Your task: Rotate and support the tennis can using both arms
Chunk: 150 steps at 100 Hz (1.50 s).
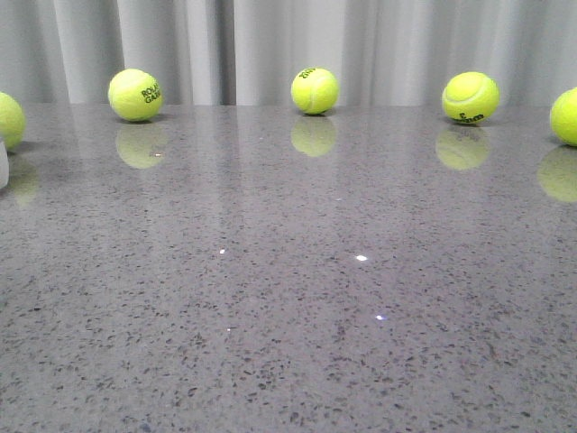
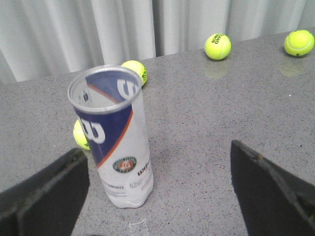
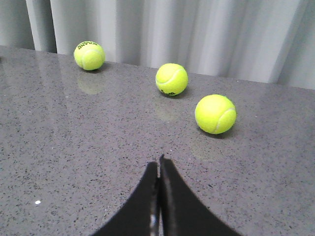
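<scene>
The tennis can (image 2: 117,142) stands upright on the grey table in the left wrist view, its open silver rim up, with navy and white label, orange stripe and round emblem. My left gripper (image 2: 157,189) is wide open; the can stands between its fingers, closer to one finger (image 2: 47,196) and not touching either. In the front view only a sliver of white (image 1: 3,164) shows at the left edge. My right gripper (image 3: 158,164) is shut and empty above bare table. Neither arm shows in the front view.
Several yellow-green tennis balls lie along the table's far edge by the grey curtain (image 1: 135,95) (image 1: 315,90) (image 1: 470,97) (image 1: 566,115) (image 1: 9,119). Two balls sit right behind the can (image 2: 134,70) (image 2: 81,135). Three balls lie ahead of the right gripper (image 3: 215,114) (image 3: 171,79) (image 3: 89,55).
</scene>
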{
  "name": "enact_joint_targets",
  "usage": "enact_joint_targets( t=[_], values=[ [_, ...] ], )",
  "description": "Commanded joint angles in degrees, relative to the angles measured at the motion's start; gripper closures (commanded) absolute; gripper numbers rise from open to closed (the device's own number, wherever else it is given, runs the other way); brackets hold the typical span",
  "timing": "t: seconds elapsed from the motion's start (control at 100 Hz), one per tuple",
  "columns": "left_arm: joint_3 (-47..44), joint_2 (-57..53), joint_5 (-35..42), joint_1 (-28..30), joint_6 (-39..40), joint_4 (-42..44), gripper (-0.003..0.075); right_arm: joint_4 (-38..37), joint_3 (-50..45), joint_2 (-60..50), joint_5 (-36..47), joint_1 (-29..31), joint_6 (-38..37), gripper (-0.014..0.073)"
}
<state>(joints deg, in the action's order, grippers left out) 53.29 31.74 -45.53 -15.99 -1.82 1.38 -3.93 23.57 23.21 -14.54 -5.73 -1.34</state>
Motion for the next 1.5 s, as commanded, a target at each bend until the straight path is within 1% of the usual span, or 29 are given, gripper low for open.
enact_joint_targets(
  t=[0.0, 0.17, 0.28, 0.38, 0.46, 0.53, 0.57, 0.62, 0.65, 0.67, 0.72, 0.74, 0.79, 0.83, 1.49],
  values=[
    [-5.3, -4.1, 10.6, -0.1, 1.0, -0.4, 0.0156, -0.5, 1.5, 0.1, 4.9, 0.4, 0.0, 0.0661],
    [-17.8, -12.5, 22.1, -0.1, 1.0, -0.4, 0.0156, -0.5, 1.5, 0.1, 4.9, 0.4, 0.0, 0.0661],
    [-24.2, -15.0, 29.1, -0.1, 1.0, -0.4, 0.0156, -0.5, 1.5, 0.1, 4.9, 0.4, 0.0, 0.0661],
    [-27.5, -15.4, 33.1, -0.1, 1.0, -0.4, 0.0157, -0.5, 1.5, 0.1, 4.9, 0.4, 0.0, 0.0661],
    [-29.0, -15.4, 34.8, -0.1, 1.0, -0.4, 0.0158, -0.5, 1.5, 0.1, 4.9, 0.4, 0.0, 0.0661],
    [-29.5, -15.4, 35.1, -0.1, 1.0, -0.4, 0.019, -0.5, 1.5, 0.1, 4.9, 0.4, 0.0, 0.0661],
    [-29.5, -15.4, 34.9, -0.1, 1.0, -0.4, 0.0238, -0.5, 1.5, 0.1, 4.9, 0.4, 0.0, 0.0661],
    [-29.5, -15.4, 34.9, -0.1, 1.0, -0.4, 0.0317, -0.5, 1.5, 0.1, 4.9, 0.4, 0.0, 0.0661],
    [-29.5, -15.4, 34.9, -0.1, 1.0, -0.4, 0.0384, -0.5, 1.5, 0.1, 4.9, 0.4, 0.0, 0.0661],
    [-29.5, -15.4, 34.9, -0.1, 1.0, -0.4, 0.0413, -0.5, 1.5, 0.1, 4.9, 0.4, 0.0, 0.0661],
    [-29.5, -15.4, 34.9, -0.1, 1.0, -0.4, 0.0531, -0.5, 1.5, 0.1, 4.9, 0.4, 0.0, 0.0661],
    [-29.5, -15.4, 34.9, -0.1, 1.0, -0.4, 0.0561, -0.5, 1.5, 0.1, 4.9, 0.4, 0.0, 0.0661],
    [-29.5, -15.4, 34.9, -0.1, 1.0, -0.4, 0.0676, -0.5, 1.5, 0.1, 4.9, 0.4, 0.0, 0.0661],
    [-29.5, -15.4, 34.9, -0.1, 1.0, -0.4, 0.0742, -0.5, 1.5, 0.1, 4.9, 0.4, 0.0, 0.0661],
    [-29.5, -15.4, 34.5, -0.1, 1.0, -0.3, 0.0741, -0.5, 1.5, 0.1, 4.9, 0.4, 0.0, 0.0661]
  ],
)
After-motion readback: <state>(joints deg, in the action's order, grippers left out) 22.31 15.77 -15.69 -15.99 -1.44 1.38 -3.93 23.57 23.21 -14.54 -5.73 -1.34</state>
